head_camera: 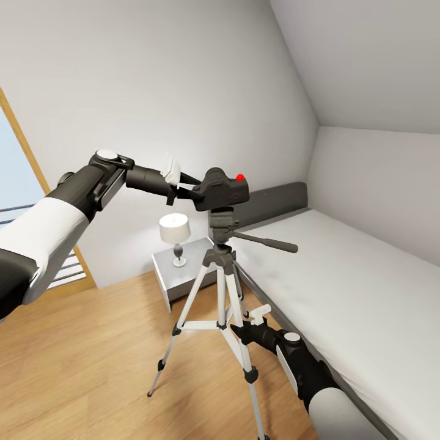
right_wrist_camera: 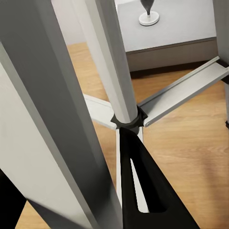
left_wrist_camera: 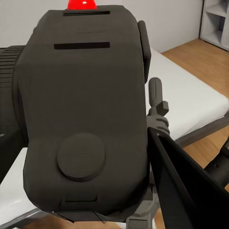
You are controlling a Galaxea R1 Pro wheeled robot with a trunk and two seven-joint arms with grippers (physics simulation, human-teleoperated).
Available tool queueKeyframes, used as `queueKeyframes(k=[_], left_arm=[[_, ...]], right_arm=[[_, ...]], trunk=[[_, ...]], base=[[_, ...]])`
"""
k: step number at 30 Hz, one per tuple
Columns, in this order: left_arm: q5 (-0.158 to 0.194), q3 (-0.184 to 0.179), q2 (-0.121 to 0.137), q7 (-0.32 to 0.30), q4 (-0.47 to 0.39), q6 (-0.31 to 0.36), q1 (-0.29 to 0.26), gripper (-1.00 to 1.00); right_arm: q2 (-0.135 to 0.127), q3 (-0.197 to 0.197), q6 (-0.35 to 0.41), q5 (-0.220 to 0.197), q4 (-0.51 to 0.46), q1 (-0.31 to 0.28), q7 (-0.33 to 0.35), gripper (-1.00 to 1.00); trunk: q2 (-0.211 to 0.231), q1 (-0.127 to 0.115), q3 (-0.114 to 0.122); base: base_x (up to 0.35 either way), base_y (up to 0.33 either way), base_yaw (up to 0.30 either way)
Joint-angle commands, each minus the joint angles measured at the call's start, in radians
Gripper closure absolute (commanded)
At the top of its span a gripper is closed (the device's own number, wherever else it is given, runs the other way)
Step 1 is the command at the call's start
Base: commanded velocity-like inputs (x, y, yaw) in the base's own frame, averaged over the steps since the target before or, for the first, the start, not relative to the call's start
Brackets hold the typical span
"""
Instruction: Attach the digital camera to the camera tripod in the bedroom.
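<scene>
In the head view the digital camera [head_camera: 223, 188], black with a red button on top, is held just above the black head of the camera tripod [head_camera: 221, 227]. My left gripper [head_camera: 193, 194] is shut on the camera's left side. The left wrist view shows the camera's end [left_wrist_camera: 86, 119] close up, with one black finger [left_wrist_camera: 191, 191] against its side. The tripod's pan handle [head_camera: 269, 242] points right, toward the bed. Low down, my right gripper [head_camera: 240, 330] is shut on a silver tripod leg [right_wrist_camera: 57, 124], which runs between its dark fingers [right_wrist_camera: 138, 191].
This is the bedroom, with a sloped ceiling. The white bed [head_camera: 348, 287] with its grey headboard [head_camera: 275, 198] lies right of the tripod. Behind the tripod, a grey nightstand [head_camera: 168, 263] carries a small lamp [head_camera: 175, 231]. A wood-framed window [head_camera: 18, 177] is at left, with wood floor [head_camera: 91, 348] below.
</scene>
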Motion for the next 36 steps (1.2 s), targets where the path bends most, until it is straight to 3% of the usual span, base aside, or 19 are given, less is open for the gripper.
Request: queueKeyframes(k=[1,16,17,36], left_arm=[[0.009,-0.007,0.001,0.001,0.000,0.007,-0.002,1.00],[0.009,-0.007,0.000,0.000,0.000,0.007,-0.002,1.00],[0.010,-0.007,0.000,0.000,0.000,0.007,-0.002,-1.00],[0.015,-0.007,-0.001,0.000,0.000,0.007,-0.002,-1.00]], right_arm=[[0.001,-0.004,0.004,0.031,0.077,0.000,0.002,1.00],[0.001,-0.004,0.004,0.031,0.077,0.000,0.003,1.00],[0.001,-0.004,0.004,0.031,0.077,0.000,0.003,1.00],[0.001,-0.004,0.001,0.031,0.077,0.000,0.003,1.00]], trunk=[[-0.001,0.001,-0.002],[-0.001,0.001,-0.002],[-0.001,0.001,-0.002],[-0.001,0.001,-0.002]], base=[[0.000,0.000,0.000],[0.000,0.000,0.000],[0.000,0.000,0.000],[0.000,0.000,0.000]])
